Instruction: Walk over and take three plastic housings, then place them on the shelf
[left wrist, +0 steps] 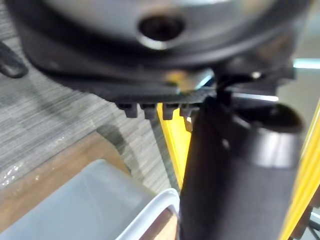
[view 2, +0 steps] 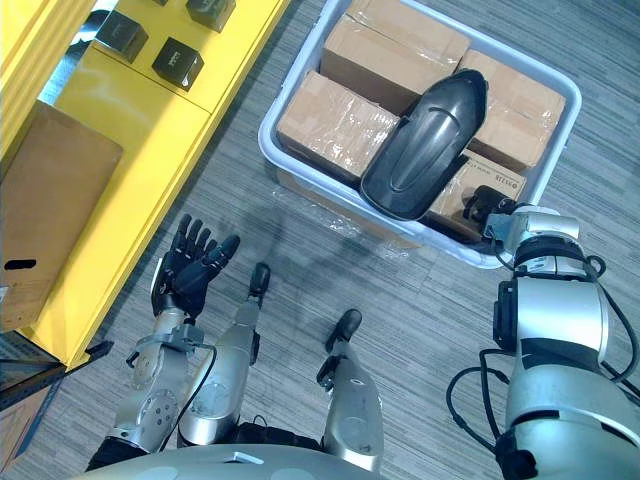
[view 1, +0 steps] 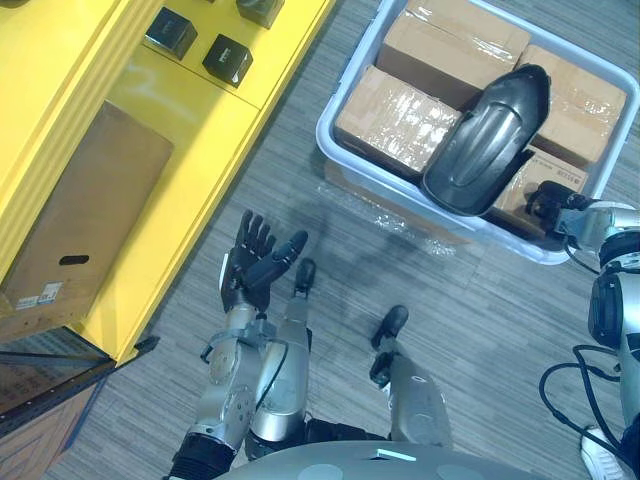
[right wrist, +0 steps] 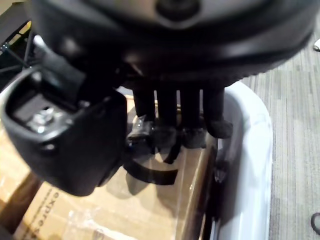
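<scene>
A dark grey plastic housing [view 1: 490,140] lies tilted on top of the cardboard boxes [view 1: 395,118] inside a pale blue bin [view 1: 345,150]. My right hand [view 1: 548,203] is down inside the bin at its near right corner, just right of the housing's lower end. In the right wrist view its fingers [right wrist: 175,115] hang fairly straight over a plastic-wrapped box [right wrist: 150,205], holding nothing, with the thumb [right wrist: 70,140] apart. My left hand [view 1: 255,262] is raised over the floor between the shelf and the bin, fingers spread, empty.
A yellow shelf [view 1: 190,150] runs along the left, carrying several small black boxes [view 1: 228,58] on top and a large brown carton [view 1: 85,215] lower down. Grey striped floor [view 1: 330,250] lies between shelf and bin. The bin's white rim [right wrist: 250,150] stands beside my right fingers.
</scene>
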Controlling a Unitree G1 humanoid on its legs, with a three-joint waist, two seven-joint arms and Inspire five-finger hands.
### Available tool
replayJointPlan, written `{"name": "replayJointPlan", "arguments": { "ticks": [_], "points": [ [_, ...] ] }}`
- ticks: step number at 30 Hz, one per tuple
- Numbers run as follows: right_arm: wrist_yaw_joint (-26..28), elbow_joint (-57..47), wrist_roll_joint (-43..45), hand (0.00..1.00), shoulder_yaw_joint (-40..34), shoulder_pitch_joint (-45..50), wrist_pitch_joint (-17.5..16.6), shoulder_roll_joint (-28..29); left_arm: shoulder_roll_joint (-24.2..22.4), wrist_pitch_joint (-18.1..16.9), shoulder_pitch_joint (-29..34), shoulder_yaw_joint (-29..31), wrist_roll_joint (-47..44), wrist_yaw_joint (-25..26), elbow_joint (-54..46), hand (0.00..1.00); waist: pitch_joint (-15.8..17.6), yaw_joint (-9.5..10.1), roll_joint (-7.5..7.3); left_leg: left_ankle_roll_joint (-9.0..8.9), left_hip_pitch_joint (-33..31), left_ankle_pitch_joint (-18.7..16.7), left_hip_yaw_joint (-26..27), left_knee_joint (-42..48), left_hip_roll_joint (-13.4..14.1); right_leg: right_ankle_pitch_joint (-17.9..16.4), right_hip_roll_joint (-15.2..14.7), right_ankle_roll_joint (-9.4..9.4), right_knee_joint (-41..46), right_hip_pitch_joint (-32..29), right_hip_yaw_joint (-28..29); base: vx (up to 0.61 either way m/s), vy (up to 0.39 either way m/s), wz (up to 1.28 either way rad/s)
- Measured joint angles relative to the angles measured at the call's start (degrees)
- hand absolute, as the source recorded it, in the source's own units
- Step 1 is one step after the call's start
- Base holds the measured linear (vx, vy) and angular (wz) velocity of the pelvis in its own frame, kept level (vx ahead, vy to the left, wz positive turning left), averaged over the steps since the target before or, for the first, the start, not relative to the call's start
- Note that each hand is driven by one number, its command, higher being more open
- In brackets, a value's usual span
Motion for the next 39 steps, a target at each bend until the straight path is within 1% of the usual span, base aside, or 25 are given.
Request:
{"name": "replayJointPlan", "arguments": {
  "ticks": [4,6,8,9,10,11,12,13,15,17,18,19,20,22,23,25,27,28,33,35,36,38,39],
  "points": [
    [-2.11,0.58,-0.64,1.0,0.11,-0.01,-3.91,-0.15,-0.06,-0.11,0.04,-0.62,0.0,-0.64,-0.01,1.0,0.12,0.03,0.29,0.0,-0.02,0.0,-0.09,0.0,-0.01,-0.01,-0.01,0.01,0.06,0.0,-0.07,0.0,0.0,0.0],
    [-5.36,0.25,-0.57,1.0,1.14,-0.03,-7.73,-0.2,-0.11,-0.8,0.28,-1.4,0.01,-0.65,0.0,1.0,0.08,0.03,0.47,0.01,-0.02,0.01,-0.08,0.0,0.01,-0.01,0.01,0.01,0.07,-0.02,-0.05,0.0,0.0,0.0],
    [-8.72,-2.87,-0.36,1.0,3.63,0.02,-9.66,-0.22,-0.62,-1.62,0.5,-1.78,0.01,-0.65,0.0,1.0,0.08,-0.14,0.5,0.01,-0.01,0.03,0.06,0.0,0.03,-0.01,0.01,0.01,0.07,-0.1,0.09,0.0,-0.013,-0.03],
    [-11.14,-6.76,0.88,1.0,4.77,0.1,-11.04,-0.23,-1.03,-2.22,0.63,-1.78,0.01,-0.64,0.02,1.0,0.08,-0.51,0.51,0.01,0.01,0.03,0.27,0.0,0.07,0.01,0.0,0.01,0.11,-0.22,0.26,0.0,-0.025,-0.08],
    [-12.38,-9.19,1.62,1.0,4.83,0.2,-11.74,-0.23,-1.16,-2.51,0.68,-1.75,0.01,-0.64,0.01,1.0,0.08,-0.8,0.51,0.01,0.01,0.03,0.42,0.01,0.09,0.02,0.0,0.02,0.12,-0.32,0.37,0.0,-0.025,-0.11],
    [-14.51,-14.52,2.65,1.0,4.83,0.3,-13.21,-0.23,-1.33,-2.84,0.8,-1.75,0.02,-0.65,0.01,1.0,0.07,-1.18,0.53,0.01,0.01,0.03,0.76,0.01,0.14,0.05,0.01,0.03,0.17,-0.56,0.8,0.0,-0.021,-0.11],
    [-15.65,-17.74,3.09,1.0,4.81,0.53,-14.08,-0.23,-1.43,-3.0,0.9,-1.71,0.02,-0.65,0.01,1.0,0.07,-1.39,0.53,0.01,0.02,0.03,0.9,0.01,0.16,0.06,0.01,0.04,0.19,-0.68,1.05,0.02,-0.039,-0.15],
    [-18.47,-26.9,3.74,1.0,4.51,2.15,-17.13,-0.24,-2.1,-3.64,1.36,-1.39,0.05,-0.64,-0.04,1.0,0.07,-1.91,0.53,0.0,0.16,0.02,1.33,0.02,0.19,0.08,0.0,0.05,0.19,-0.79,1.52,0.03,-0.034,-0.11],
    [-20.01,-33.26,3.73,1.0,3.92,4.3,-18.87,-0.24,-2.7,-3.7,1.51,-0.95,0.06,-0.55,-0.09,1.0,0.07,-2.07,0.53,-0.02,0.29,0.01,1.54,0.02,0.2,0.08,0.0,0.05,0.2,-0.77,1.67,0.02,-0.027,-0.07],
    [-21.74,-45.14,3.42,1.0,1.77,10.29,-22.04,0.58,-3.39,-3.71,1.59,0.14,0.07,-0.36,-0.12,1.0,0.09,-2.43,0.43,-0.07,0.56,-0.03,2.01,0.02,0.22,0.07,0.0,0.04,0.26,-0.71,1.97,0.03,-0.031,-0.06],
    [-22.11,-47.69,3.03,1.0,0.96,11.85,-22.6,1.43,-3.4,-3.72,1.66,0.57,0.07,-0.25,-0.12,1.0,0.1,-2.6,0.34,-0.1,0.76,-0.06,2.26,0.02,0.23,0.07,0.0,0.04,0.29,-0.64,2.22,0.03,-0.027,-0.18],
    [-23.14,-54.16,1.93,1.0,-1.07,16.41,-23.68,4.54,-3.34,-3.82,2.06,1.82,0.13,0.03,-0.13,1.0,0.1,-3.06,-0.1,-0.21,1.5,-0.19,3.06,0.01,0.25,0.07,-0.01,0.04,0.31,-0.44,3.11,0.02,-0.016,-0.21],
    [-23.55,-56.93,1.52,1.0,-1.94,18.69,-23.86,5.78,-3.39,-3.86,2.15,2.39,0.15,0.16,-0.14,1.0,0.11,-3.13,-0.23,-0.32,1.78,-0.28,3.4,0.01,0.25,0.07,-0.05,0.04,0.31,-0.37,3.33,0.02,-0.021,-0.22],
    [-24.41,-64.36,0.89,1.0,-5.35,27.3,-24.85,9.61,-3.57,-3.97,2.33,4.07,0.18,0.66,-0.38,1.0,0.14,-3.78,-0.54,-0.49,2.26,-0.45,3.76,0.0,0.27,0.03,-0.06,0.04,0.31,0.01,3.46,0.0,-0.017,-0.09],
    [-24.89,-68.57,0.89,1.0,-7.51,34.0,-25.31,13.65,-3.59,-4.84,2.75,5.92,0.17,1.19,-0.63,1.0,0.2,-4.97,-1.38,-0.44,2.29,-0.79,3.98,-0.01,0.34,-0.01,0.01,0.03,0.31,-0.08,3.61,-0.01,-0.012,-0.08],
    [-25.07,-70.21,0.41,1.0,-9.35,40.1,-25.77,17.93,-3.54,-4.95,2.8,7.76,0.2,2.17,-0.65,1.0,0.26,-5.61,-2.59,-0.33,2.38,-1.14,4.83,-0.02,0.34,-0.03,0.04,0.05,0.32,-0.49,4.54,-0.01,-0.006,-0.22],
    [-24.54,-70.7,-0.36,1.0,-10.76,48.59,-25.84,24.24,-3.27,-4.95,3.46,9.54,0.31,3.57,-0.77,1.0,0.59,-7.18,-4.44,-0.43,2.61,-1.98,5.99,-0.04,0.32,-0.03,-0.06,0.12,0.31,-0.88,5.33,0.0,-0.004,-0.25],
    [-21.09,-70.95,1.03,1.0,-11.09,54.34,-35.02,30.54,-3.25,-4.91,5.95,12.88,0.48,4.42,-5.17,1.0,0.59,-9.26,-5.77,-0.41,4.14,-2.47,7.29,-0.02,1.12,0.19,1.02,-0.13,0.06,-0.08,7.09,0.0,-0.001,-0.09],
    [-21.05,-70.86,1.05,1.0,-11.08,54.31,-35.02,30.54,-3.22,-4.91,5.95,12.88,0.48,4.43,-5.18,1.0,0.58,-9.19,-5.76,-0.42,4.32,-2.47,7.3,-0.01,1.08,0.19,1.01,-0.13,0.06,0.08,7.09,0.0,0.0,0.0],
    [-20.33,-70.4,1.7,1.0,-11.03,54.13,-35.05,30.54,-3.18,-4.85,5.97,12.88,0.55,4.35,-5.18,1.0,0.57,-8.84,-5.76,-0.55,4.98,-2.57,7.36,-0.01,1.03,0.19,1.0,-0.13,0.07,0.68,7.13,0.01,-0.001,-0.02],
    [-19.03,-68.71,2.49,1.0,-10.98,53.33,-35.96,30.54,-3.11,-4.77,5.99,12.86,2.47,3.91,-5.26,1.0,0.45,-8.43,-5.71,-0.55,5.98,-2.57,7.38,-0.01,1.01,0.19,0.98,-0.13,0.08,1.59,7.12,0.0,0.0,0.0],
    [-18.37,-67.28,2.92,1.0,-10.97,52.85,-36.58,30.54,-2.93,-4.61,6.03,12.6,2.95,3.08,-5.83,1.0,0.18,-8.18,-5.63,-0.56,6.24,-2.58,7.24,-0.02,0.98,0.13,0.94,-0.16,0.08,1.98,6.94,-0.02,0.002,0.11],
    [-14.97,-59.78,7.23,1.0,-9.74,46.59,-38.86,30.46,-0.63,-4.41,6.13,10.76,5.25,1.1,-10.15,1.0,-0.25,-7.42,-5.58,-0.63,6.09,-2.65,5.98,-0.06,0.95,0.0,1.0,-0.25,0.15,2.5,6.08,-0.06,0.003,0.25]
  ]
}}
